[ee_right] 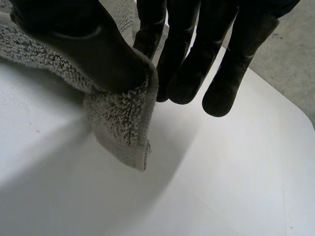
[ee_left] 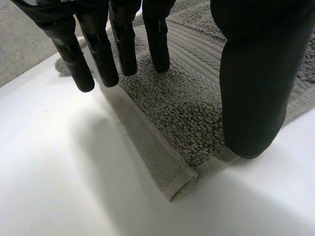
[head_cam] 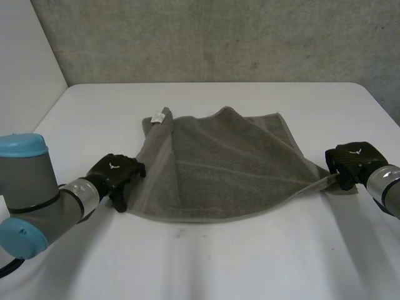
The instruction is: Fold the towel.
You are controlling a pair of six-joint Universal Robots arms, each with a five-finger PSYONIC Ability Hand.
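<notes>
Left hand is at the near left corner of the towel. Its left fingers are straight and stand well apart from the left thumb. The fingertips are lined along the hemmed edge and the thumb tip is over the pile just inside the corner, with nothing clamped.

Right hand is at the towel's right corner, which is pinched between the right thumb and the right fingers. The corner's hem hangs below the thumb, lifted off the table.

The grey towel lies mid-table and is drawn out to a point toward the right hand. Its far left corner is turned over, showing a small white label.

Surface: white table, smooth and matte, with rounded far corners.

Room: a grey concrete wall runs behind the far edge, and a white side wall meets it at far left.

Not determinable:
- Whether the left fingertips and thumb press the cloth or hover just above it.
- The exact contact between the right thumb and fingers, which is covered by cloth.
- The label's print, which is too small to read.

The right arm is cut off just past the wrist.

Surroundings: the left arm, with a grey joint and light-blue caps, sits at the near left, apart from the towel.
</notes>
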